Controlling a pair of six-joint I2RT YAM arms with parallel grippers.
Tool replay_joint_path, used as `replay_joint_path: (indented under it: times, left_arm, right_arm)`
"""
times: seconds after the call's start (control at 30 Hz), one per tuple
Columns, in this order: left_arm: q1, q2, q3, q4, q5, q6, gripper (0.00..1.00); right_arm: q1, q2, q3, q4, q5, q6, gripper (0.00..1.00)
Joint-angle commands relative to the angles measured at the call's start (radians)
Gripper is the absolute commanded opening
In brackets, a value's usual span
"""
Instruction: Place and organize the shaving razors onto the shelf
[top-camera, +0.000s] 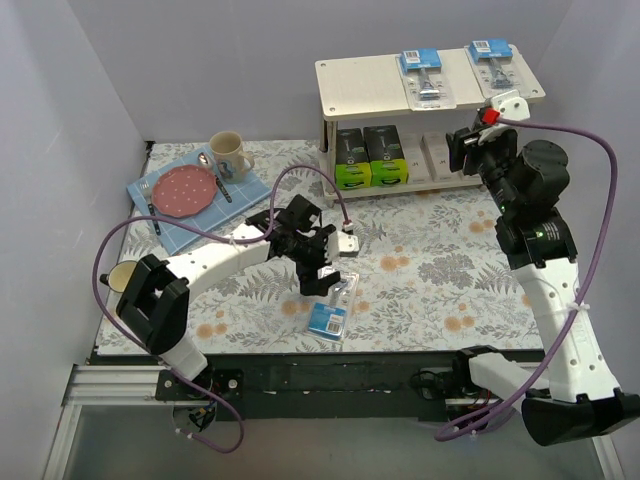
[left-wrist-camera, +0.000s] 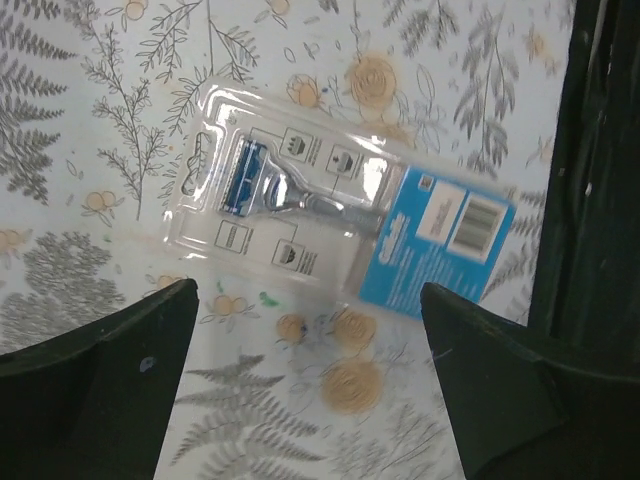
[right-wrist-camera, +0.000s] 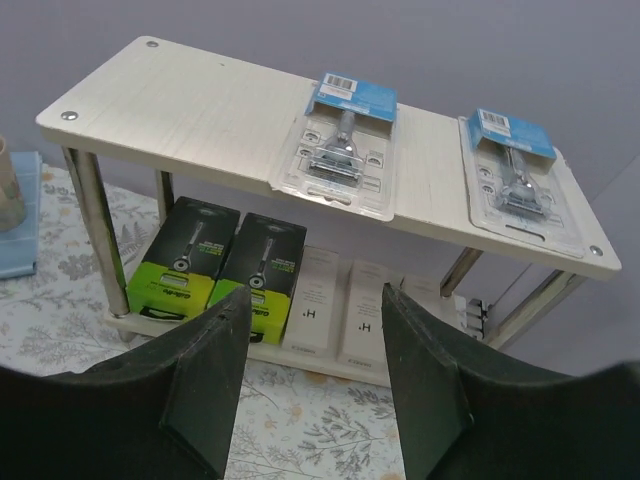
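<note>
One blister pack (left-wrist-camera: 330, 215) lies flat on the flowered tablecloth (top-camera: 430, 250), near the table's front edge and well apart from the shelf (top-camera: 365, 80). The left gripper (left-wrist-camera: 308, 295) hangs right over it, fingers spread wide with nothing between them.

From the left wrist you can read the pack properly: moulded clear plastic, glossy with glare, a razor with a blue head inside, and a blue card bearing a barcode at one end. From overhead it is only a small blue and clear slab.

The shelf has pale, grained wood boards on shiny round metal legs. Two more carded packs (right-wrist-camera: 345, 140) rest on the top board towards its right end. The right wrist looks under that board: two black-and-lime-green boxes (right-wrist-camera: 225, 262) stand side by side on the lower tier, with slim white boxes (right-wrist-camera: 340, 305) just beside them. The right gripper (right-wrist-camera: 315, 298) faces the shelf front, jaws apart and empty.
</note>
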Motion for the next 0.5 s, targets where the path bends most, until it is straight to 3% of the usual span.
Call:
replay_joint_path:
  times: [0.0, 0.03, 0.17, 0.3, 0.47]
  left_arm:
    - [0.036, 0.003, 0.08, -0.255, 0.169, 0.659, 0.93]
    - [0.038, 0.019, 0.088, -0.279, 0.171, 0.806, 0.93]
    - [0.035, 0.068, 0.087, -0.265, 0.18, 1.081, 0.89]
    - [0.033, 0.1, 0.034, -0.103, 0.206, 1.264, 0.86]
    - [0.018, 0.206, 0.105, -0.103, 0.223, 1.402, 0.76]
  right_arm:
    - [0.005, -0.036, -0.047, -0.001, -0.074, -0.077, 0.62]
    - [0.005, -0.038, -0.056, 0.002, -0.051, -0.081, 0.62]
    - [0.005, -0.021, -0.055, 0.002, 0.043, -0.066, 0.64]
    - [-0.006, -0.004, -0.058, 0.005, 0.072, -0.048, 0.65]
    - [-0.011, 0.013, -0.047, -0.015, 0.099, -0.023, 0.65]
